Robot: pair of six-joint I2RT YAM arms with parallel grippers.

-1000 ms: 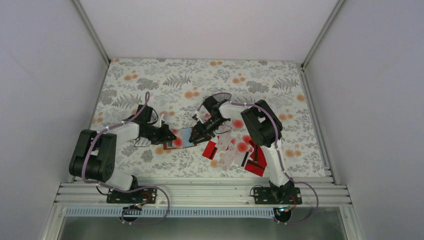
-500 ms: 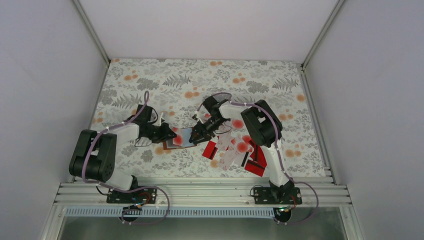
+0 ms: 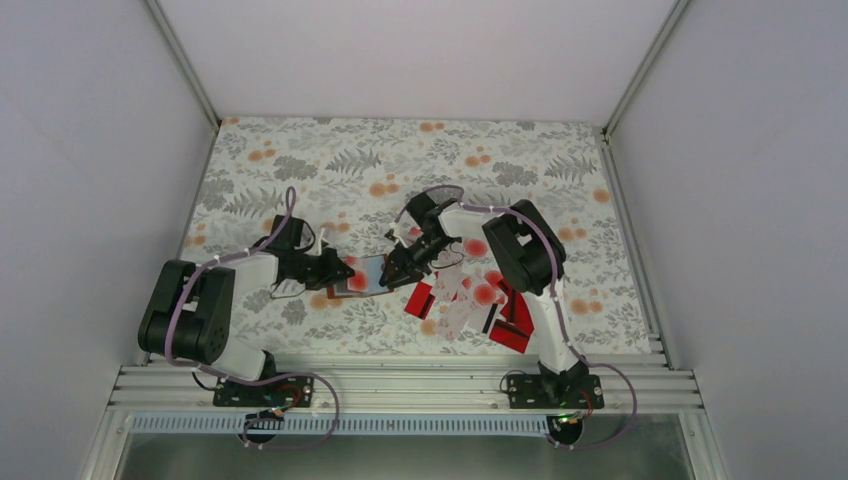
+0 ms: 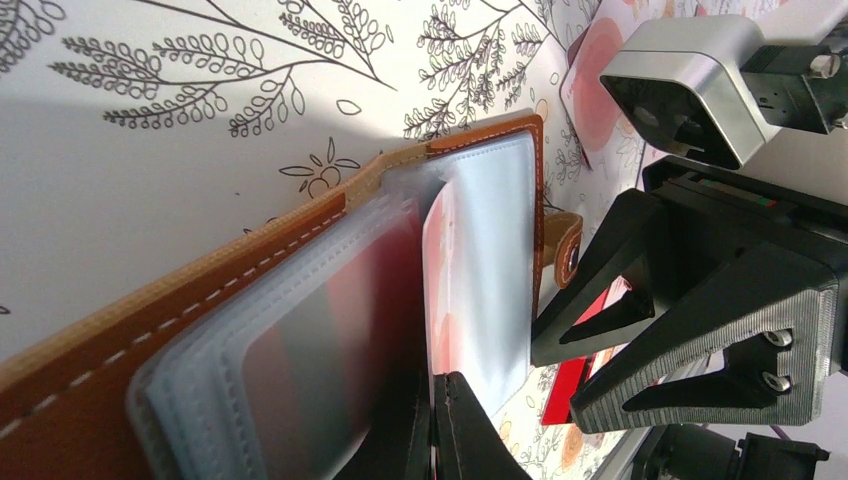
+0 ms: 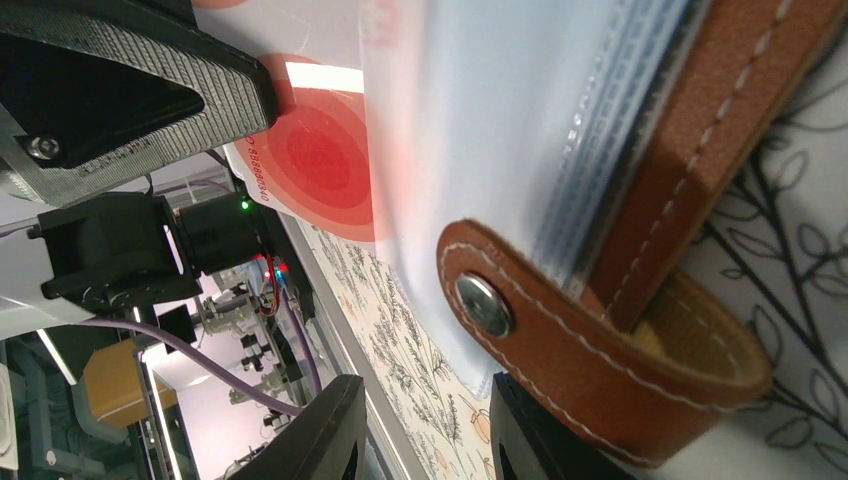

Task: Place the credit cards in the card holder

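Note:
The card holder [image 3: 368, 275] lies open on the flowered table between both grippers, showing its brown cover [image 4: 200, 270] and clear sleeves. My left gripper [image 4: 437, 420] is shut on the edge of a white credit card with red blotches [image 4: 440, 280], which stands among the sleeves. In the right wrist view that card [image 5: 325, 160] sticks out of a sleeve on the left gripper's side. My right gripper [image 5: 425, 400] is open at the holder's other end. One of its fingers sits just under the snap strap [image 5: 560, 350], and the corner of a clear sleeve shows between its fingers. More credit cards [image 3: 470, 295] lie piled to the right.
Solid red cards [image 3: 515, 320] lie at the near right of the pile, below the right arm's elbow. An aluminium rail [image 3: 400, 385] runs along the near table edge. White walls enclose the table on the other three sides.
Almost nothing has changed. The left arm has shifted slightly, and both grippers stay at the card holder.

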